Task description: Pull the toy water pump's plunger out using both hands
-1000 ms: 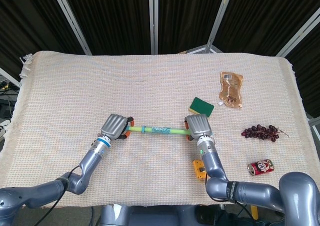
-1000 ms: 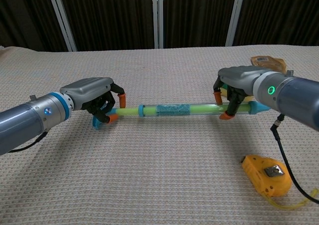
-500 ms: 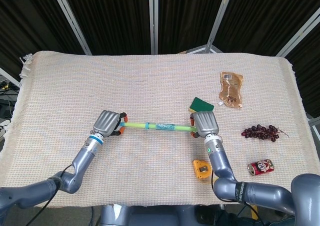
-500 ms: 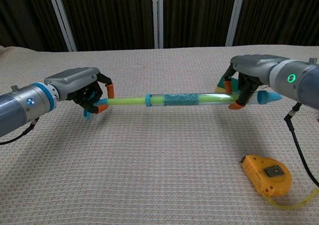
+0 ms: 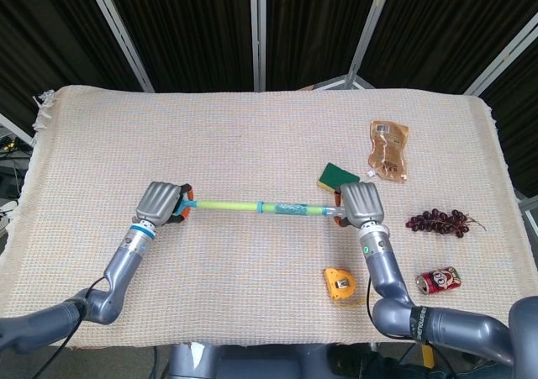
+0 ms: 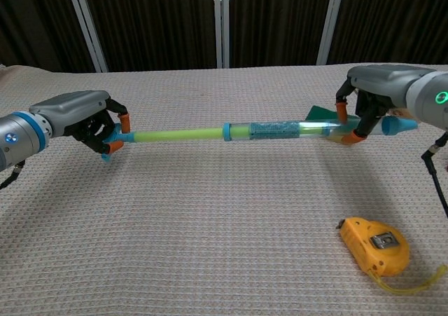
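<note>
A woven beige tablecloth [image 5: 252, 135] covers the table, with dark folding panels standing behind it. The toy water pump [image 6: 280, 130] is held just above the cloth, stretched nearly level between the two hands across the middle of the table. The left hand [image 6: 87, 120] is clenched around the handle end of the plunger [image 6: 175, 134], its orange-tipped fingers wrapped over a small blue grip; the right hand [image 6: 378, 95] grasps the far end of the clear barrel, near the blue nozzle that pokes out past it.

The pull looks well advanced: a long run of yellow-green rod lies bare between the left hand and the blue collar at the barrel's mouth, a little over half as long as the barrel itself. Some rod seems to remain inside (a greenish tint shows through the clear tube toward the right hand), so the plunger is judged not yet fully out, and a further spreading of the hands is probably needed. Whether it comes free altogether or stops at the collar cannot be told.

The pump is a slim plastic toy, with a transparent tube bearing a blue patterned band. Just behind the right hand lies a green sponge [image 5: 334, 176], and a yellow tape measure [image 6: 374, 246] sits nearer the robot, well apart from the pump
</note>
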